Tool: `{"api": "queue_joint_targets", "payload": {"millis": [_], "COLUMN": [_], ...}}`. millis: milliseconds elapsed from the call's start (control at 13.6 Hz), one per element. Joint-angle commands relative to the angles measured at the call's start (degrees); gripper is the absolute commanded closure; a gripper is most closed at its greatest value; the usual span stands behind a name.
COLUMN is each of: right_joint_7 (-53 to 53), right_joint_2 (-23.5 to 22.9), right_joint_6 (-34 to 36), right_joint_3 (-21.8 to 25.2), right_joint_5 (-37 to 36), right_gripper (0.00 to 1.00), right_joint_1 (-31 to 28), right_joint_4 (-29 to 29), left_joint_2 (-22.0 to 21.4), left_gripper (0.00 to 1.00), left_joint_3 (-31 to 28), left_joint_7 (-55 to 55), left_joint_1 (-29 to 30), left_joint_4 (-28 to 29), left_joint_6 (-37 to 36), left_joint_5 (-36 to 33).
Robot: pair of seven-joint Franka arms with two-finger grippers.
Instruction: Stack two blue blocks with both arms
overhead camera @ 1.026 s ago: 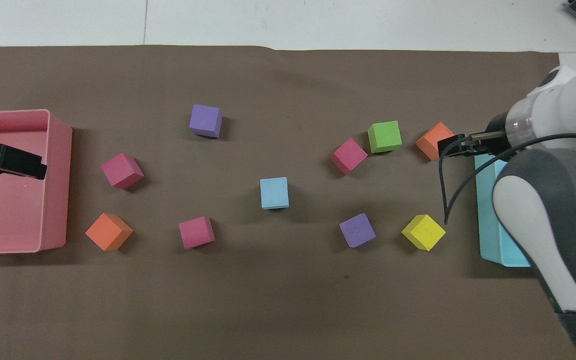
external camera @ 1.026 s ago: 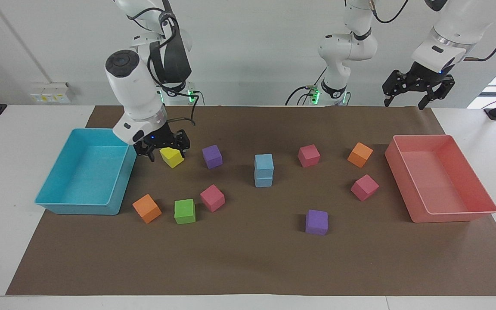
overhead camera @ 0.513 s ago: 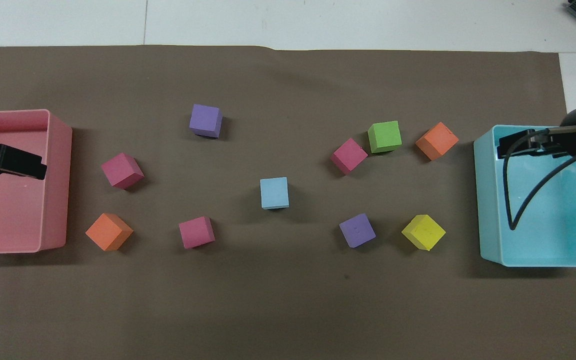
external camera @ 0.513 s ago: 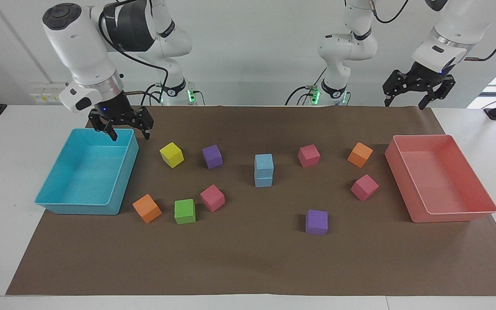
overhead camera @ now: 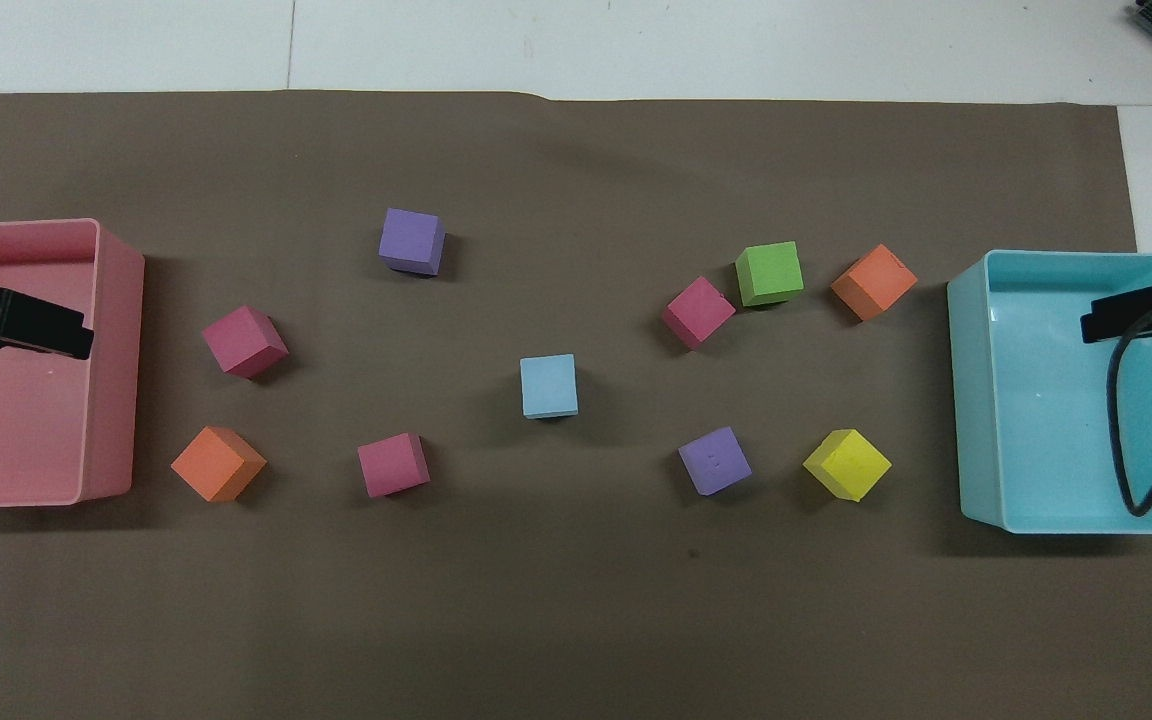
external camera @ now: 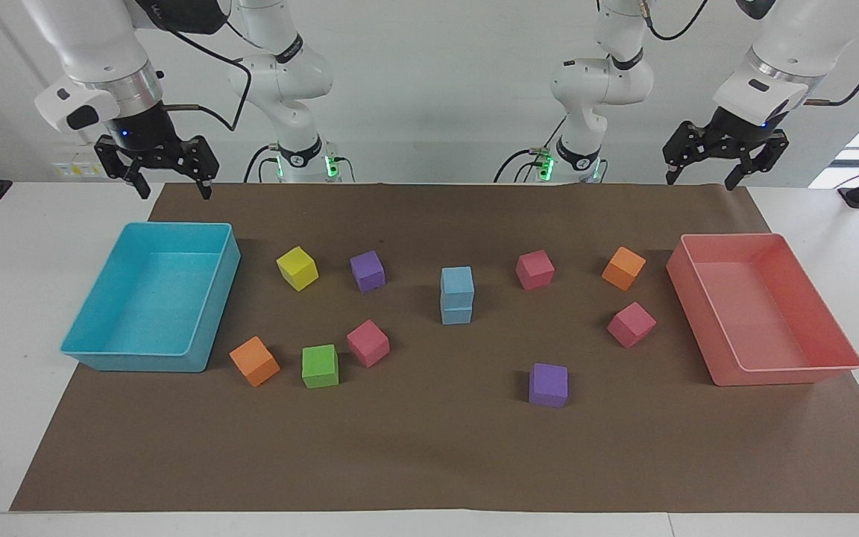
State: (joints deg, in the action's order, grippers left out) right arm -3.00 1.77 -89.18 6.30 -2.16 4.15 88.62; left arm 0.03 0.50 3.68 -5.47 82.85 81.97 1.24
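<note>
The two blue blocks stand stacked at the middle of the brown mat, the upper block (external camera: 457, 281) square on the lower block (external camera: 457, 312). From above they show as one light blue square (overhead camera: 548, 385). My right gripper (external camera: 171, 186) is open and empty, raised high over the turquoise tray (external camera: 213, 294); its tip shows in the overhead view (overhead camera: 1126, 315). My left gripper (external camera: 700, 177) is open and empty, and waits raised over the pink tray (external camera: 705, 321); its tip shows in the overhead view (overhead camera: 36, 335). Neither gripper touches the stack.
Loose cubes lie around the stack. Toward the right arm's end: a yellow cube (external camera: 297, 268), a purple cube (external camera: 367, 270), a pink cube (external camera: 367, 342), a green cube (external camera: 320, 365), an orange cube (external camera: 254, 361). Toward the left arm's end: two pink cubes, one orange, one purple (external camera: 548, 385).
My right gripper has risen from high above the mat and drawn back up over the turquoise tray. The stack and my left arm have not moved.
</note>
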Motion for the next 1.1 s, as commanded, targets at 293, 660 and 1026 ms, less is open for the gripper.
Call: {"api": "queue_joint_targets", "payload": {"millis": [293, 660, 1026], "right_joint_7": [-1.22, -0.96, -0.52], "right_joint_2": [0.96, 3.59, 3.95], "right_joint_6": [5.68, 4.72, 3.92], "right_joint_3": [-0.32, -0.67, -1.02], "right_joint_5": [-1.62, -2.41, -2.5], "right_gripper": [0.0, 0.0, 0.0], "right_joint_1": [-0.63, -0.1, 0.25], "right_joint_4": [-0.2, 2.42, 2.79], "left_joint_2": [-1.35, -1.35, -1.35], "left_gripper": [0.0, 0.0, 0.0], "left_joint_3": [0.56, 0.56, 0.56], "left_joint_7": [0.36, 0.36, 0.36], "left_joint_1": [1.08, 1.08, 1.08], "left_joint_4": [1.35, 1.35, 1.35], "left_joint_6": [-0.4, -0.4, -0.4], "left_joint_5": [0.43, 0.43, 0.43]}}
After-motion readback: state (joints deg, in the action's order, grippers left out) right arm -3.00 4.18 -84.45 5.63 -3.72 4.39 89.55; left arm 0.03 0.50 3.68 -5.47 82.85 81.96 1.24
